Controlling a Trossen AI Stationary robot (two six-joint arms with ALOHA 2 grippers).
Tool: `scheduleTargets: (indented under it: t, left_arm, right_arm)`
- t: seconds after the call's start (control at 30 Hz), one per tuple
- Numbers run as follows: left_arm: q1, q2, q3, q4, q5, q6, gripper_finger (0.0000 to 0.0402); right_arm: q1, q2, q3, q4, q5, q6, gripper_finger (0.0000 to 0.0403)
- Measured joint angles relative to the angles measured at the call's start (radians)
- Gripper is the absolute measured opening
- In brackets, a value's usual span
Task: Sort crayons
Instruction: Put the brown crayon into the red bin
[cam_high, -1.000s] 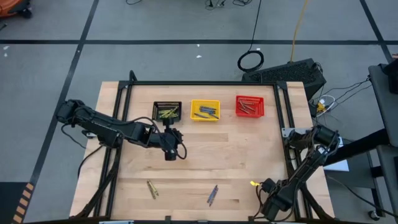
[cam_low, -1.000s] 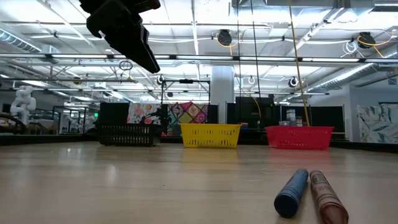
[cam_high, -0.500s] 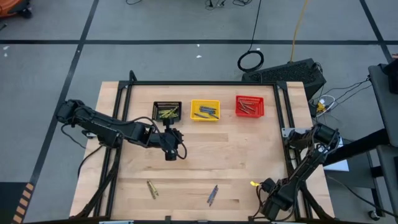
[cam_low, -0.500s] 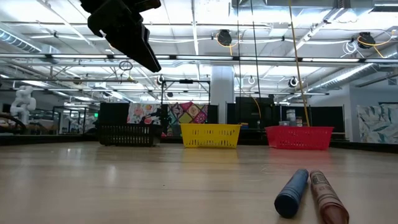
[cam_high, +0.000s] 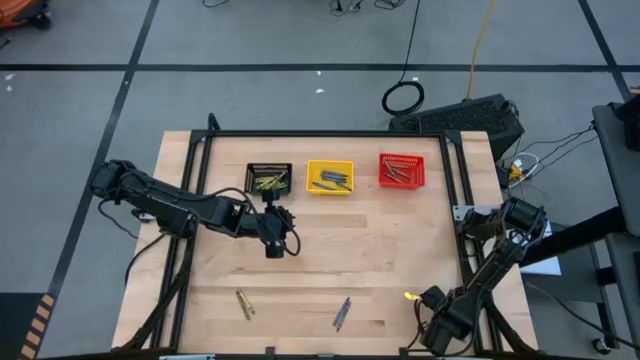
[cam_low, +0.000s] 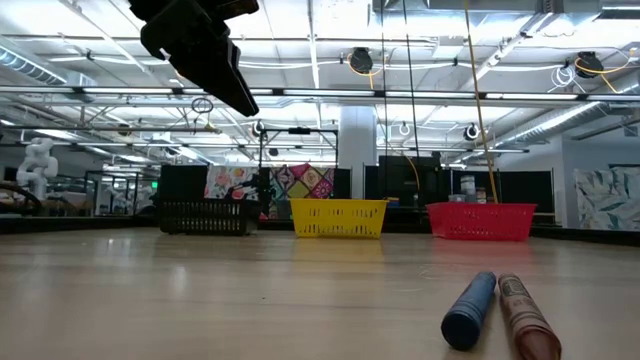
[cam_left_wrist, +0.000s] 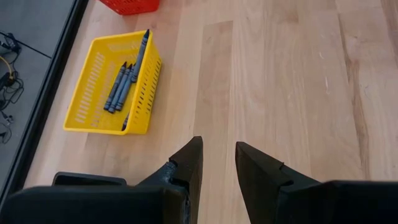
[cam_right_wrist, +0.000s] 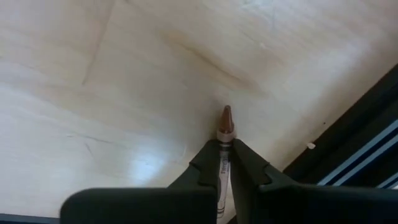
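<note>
Right gripper, well toward the table's near right corner from the red basket, pinches a brownish-red crayon; left gripper, fingers parted and empty, hangs near the yellow basket

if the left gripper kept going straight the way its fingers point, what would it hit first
Probably bare wooden tabletop: the open left gripper points past the yellow mesh basket, which lies off to one side. Depth is unclear.

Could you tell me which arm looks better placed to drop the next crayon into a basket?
Probably the right: its hand is already shut on a brownish crayon, while the left hand hangs open and empty.
</note>
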Motion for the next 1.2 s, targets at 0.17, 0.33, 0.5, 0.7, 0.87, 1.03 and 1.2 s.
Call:
scheduleTargets:
  t: [0.17,0.33,0.5,0.7,0.87,1.03,1.2]
  left_arm:
    - [0.000,0.000,0.000,0.000,0.000,0.000,0.0102]
    - [0.000,0.000,0.000,0.000,0.000,0.001,0.0102]
    - [0.000,0.000,0.000,0.000,0.000,0.003,0.0102]
    - [0.000,0.000,0.000,0.000,0.000,0.003,0.0102]
    - [0.000,0.000,0.000,0.000,0.000,0.003,0.0102]
    - [0.000,0.000,0.000,0.000,0.000,0.003,0.0102]
    - [0.000,0.000,0.000,0.000,0.000,0.003,0.0102]
  right_arm:
    - [0.000,-0.022,0.000,-0.010,0.033,0.004,0.0001]
    - [0.000,-0.071,-0.003,-0.045,0.121,0.028,0.0000]
    - [-0.002,-0.134,-0.005,-0.060,0.250,0.057,0.0000]
    - [-0.002,-0.221,-0.004,-0.131,0.309,0.061,0.0000]
    - [-0.017,-0.304,-0.004,-0.237,0.427,0.064,0.0000]
    - [-0.060,-0.352,-0.002,-0.324,0.542,0.026,0.0000]
    - [-0.125,-0.371,-0.002,-0.371,0.587,-0.068,0.0000]
